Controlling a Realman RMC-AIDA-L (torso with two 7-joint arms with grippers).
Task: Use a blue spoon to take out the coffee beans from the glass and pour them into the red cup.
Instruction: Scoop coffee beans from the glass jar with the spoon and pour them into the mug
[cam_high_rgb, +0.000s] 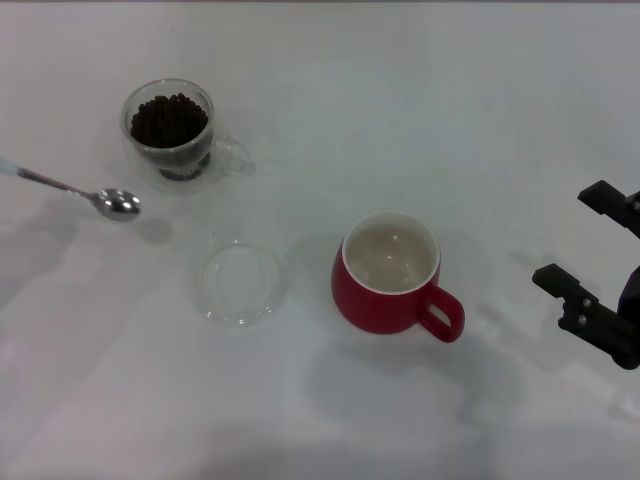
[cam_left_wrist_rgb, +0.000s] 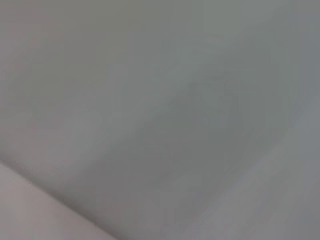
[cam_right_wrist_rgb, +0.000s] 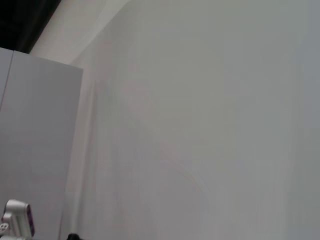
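The glass stands at the far left, heaped with coffee beans. The blue spoon is just in front of it; its metal bowl looks empty, and its pale handle runs off the left edge. Its shadow lies apart from it on the table. My left gripper is out of view. The red cup stands at the centre, empty, with its handle towards the front right. My right gripper is open and empty at the right edge, well clear of the cup.
A flat clear glass saucer lies between the glass and the red cup. All of this sits on a white table. The wrist views show mostly bare white surface, with a grey panel at one side.
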